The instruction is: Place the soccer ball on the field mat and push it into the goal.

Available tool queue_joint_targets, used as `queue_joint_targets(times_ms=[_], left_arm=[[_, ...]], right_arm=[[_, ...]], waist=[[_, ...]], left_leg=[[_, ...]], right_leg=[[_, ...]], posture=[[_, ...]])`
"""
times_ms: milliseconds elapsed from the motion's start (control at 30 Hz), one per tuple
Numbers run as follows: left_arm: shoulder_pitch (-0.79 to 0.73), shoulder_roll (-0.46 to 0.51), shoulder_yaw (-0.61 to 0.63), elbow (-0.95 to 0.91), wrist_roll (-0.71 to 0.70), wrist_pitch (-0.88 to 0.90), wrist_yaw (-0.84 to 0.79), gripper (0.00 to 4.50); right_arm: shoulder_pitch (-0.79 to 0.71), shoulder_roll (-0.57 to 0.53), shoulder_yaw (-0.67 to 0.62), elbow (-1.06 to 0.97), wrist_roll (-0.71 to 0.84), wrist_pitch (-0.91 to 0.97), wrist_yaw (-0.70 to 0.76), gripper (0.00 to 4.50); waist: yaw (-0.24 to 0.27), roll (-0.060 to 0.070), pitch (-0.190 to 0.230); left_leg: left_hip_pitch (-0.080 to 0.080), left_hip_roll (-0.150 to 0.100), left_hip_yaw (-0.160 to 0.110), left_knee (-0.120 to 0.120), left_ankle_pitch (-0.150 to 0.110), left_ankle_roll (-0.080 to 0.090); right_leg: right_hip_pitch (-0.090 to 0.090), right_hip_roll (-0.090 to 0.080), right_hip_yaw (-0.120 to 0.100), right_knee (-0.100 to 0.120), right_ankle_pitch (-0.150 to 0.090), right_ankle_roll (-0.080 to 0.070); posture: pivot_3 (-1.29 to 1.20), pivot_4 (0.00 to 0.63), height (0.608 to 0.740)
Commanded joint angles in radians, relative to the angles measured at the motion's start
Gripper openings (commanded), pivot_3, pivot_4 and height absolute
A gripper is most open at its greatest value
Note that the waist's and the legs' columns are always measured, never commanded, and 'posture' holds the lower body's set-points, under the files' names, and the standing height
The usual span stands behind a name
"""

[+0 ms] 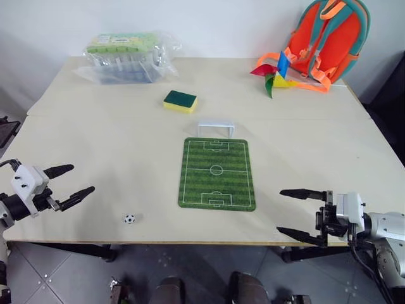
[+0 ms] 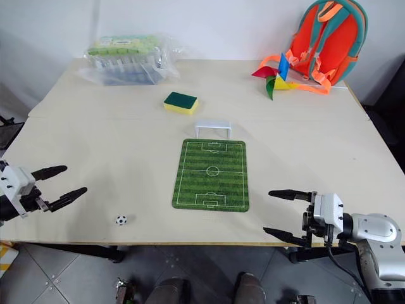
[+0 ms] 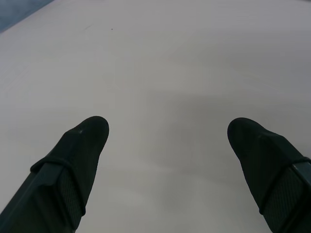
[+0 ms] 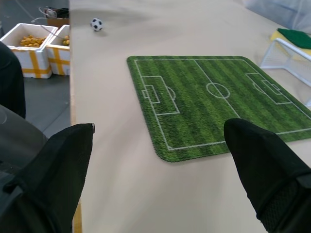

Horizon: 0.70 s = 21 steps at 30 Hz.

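The tiny black-and-white soccer ball [image 1: 129, 219] lies on the bare table near the front edge, left of the field mat [image 1: 217, 173]. The green striped mat lies flat at the table's middle, and the small white goal [image 1: 216, 128] stands just beyond its far end. My left gripper [image 1: 76, 180] hovers open over the table's left front, left of the ball, with nothing between its fingers. My right gripper [image 1: 280, 212] stands open at the front right, pointing toward the mat, empty. The right wrist view shows the mat [image 4: 218, 102], the ball [image 4: 96, 24] and the goal [image 4: 289, 56].
A green-and-yellow sponge [image 1: 180, 101] lies behind the goal. A clear plastic bag of items [image 1: 126, 57] sits at the back left. An orange backpack [image 1: 329, 38] and a coloured pinwheel [image 1: 275, 73] are at the back right. Boxes [image 4: 36, 48] stand on the floor beside the table.
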Motion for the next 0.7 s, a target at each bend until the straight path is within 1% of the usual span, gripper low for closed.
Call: queue_joint_targets(times_ms=[33, 100, 167, 233, 367, 433, 533, 700], left_arm=[[0.010, 0.010, 0.024, -0.041, -0.040, 0.017, -0.026, 4.48], [0.072, 0.019, 0.064, -0.075, -0.117, 0.081, -0.118, 4.48], [0.137, 0.026, 0.092, -0.083, -0.137, 0.071, -0.167, 4.48], [0.187, 0.025, 0.109, -0.100, -0.146, 0.086, -0.185, 4.48], [0.265, 0.022, 0.111, -0.080, -0.127, 0.070, -0.226, 4.48], [0.298, 0.009, 0.095, -0.105, -0.120, 0.066, -0.240, 4.48], [0.325, -0.032, 0.065, -0.198, -0.131, 0.073, -0.234, 4.48], [0.308, -0.102, 0.013, -0.398, -0.175, 0.158, -0.183, 4.48]], right_arm=[[-0.032, 0.008, -0.010, -0.005, 0.037, -0.002, 0.017, 4.50], [-0.050, 0.057, 0.007, -0.075, 0.127, 0.056, -0.004, 4.50], [-0.045, 0.098, 0.042, -0.167, 0.209, 0.098, 0.010, 4.50], [-0.045, 0.134, 0.065, -0.227, 0.258, 0.121, 0.020, 4.50], [-0.087, 0.190, 0.114, -0.251, 0.245, 0.123, 0.013, 4.50], [-0.102, 0.209, 0.132, -0.248, 0.232, 0.114, 0.023, 4.50], [-0.110, 0.221, 0.141, -0.240, 0.218, 0.105, 0.031, 4.50], [-0.091, 0.215, 0.139, -0.243, 0.199, 0.113, 0.019, 4.50]], waist=[[0.000, 0.000, 0.000], [-0.003, 0.000, 0.000], [-0.008, 0.000, 0.000], [-0.008, 0.001, 0.000], [0.000, 0.001, 0.000], [0.005, 0.000, 0.000], [0.014, 0.001, 0.000], [0.023, 0.001, 0.000]], left_leg=[[0.000, 0.000, 0.000, 0.000, 0.000, 0.000], [0.000, 0.000, 0.000, 0.000, 0.000, 0.000], [0.000, 0.003, 0.001, 0.000, -0.001, -0.001], [0.002, 0.005, 0.002, -0.001, -0.001, -0.002], [0.001, 0.007, 0.004, 0.002, -0.003, -0.002], [0.001, 0.008, 0.004, 0.004, -0.004, -0.002], [0.000, 0.010, 0.004, 0.006, -0.005, -0.002], [0.000, 0.014, 0.005, 0.008, -0.007, -0.004]], right_leg=[[0.000, 0.000, 0.000, 0.000, 0.000, 0.000], [-0.001, 0.000, 0.000, 0.000, 0.000, 0.000], [-0.001, 0.003, 0.001, 0.000, 0.000, 0.000], [-0.001, 0.004, 0.000, 0.000, 0.000, -0.001], [-0.001, 0.006, 0.001, 0.000, 0.000, -0.002], [-0.001, 0.006, 0.001, 0.000, 0.001, -0.002], [-0.001, 0.008, 0.001, 0.000, 0.001, -0.003], [-0.001, 0.013, 0.004, 0.000, 0.002, -0.004]], posture=[[0.00, 0.150, 0.740], [0.00, 0.150, 0.740], [0.00, 0.150, 0.740], [0.00, 0.150, 0.740], [0.00, 0.150, 0.740], [0.00, 0.150, 0.740], [0.00, 0.150, 0.740], [0.00, 0.150, 0.740]])
